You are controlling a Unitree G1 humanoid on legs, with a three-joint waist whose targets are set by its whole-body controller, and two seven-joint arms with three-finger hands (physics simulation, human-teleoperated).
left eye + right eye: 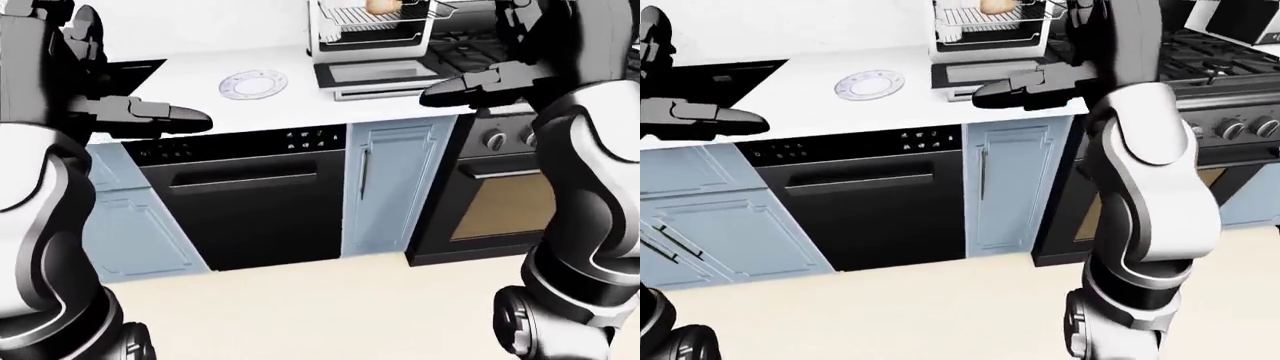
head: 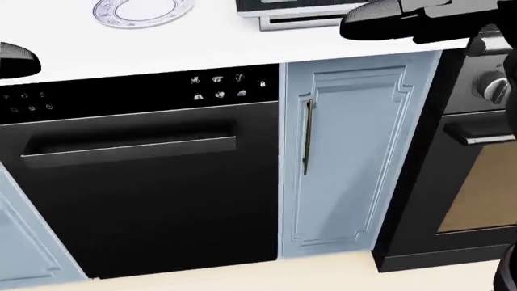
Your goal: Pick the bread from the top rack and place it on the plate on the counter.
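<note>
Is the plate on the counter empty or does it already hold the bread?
Empty. The plate lies bare on the white counter, while the bread sits up in the rack.
</note>
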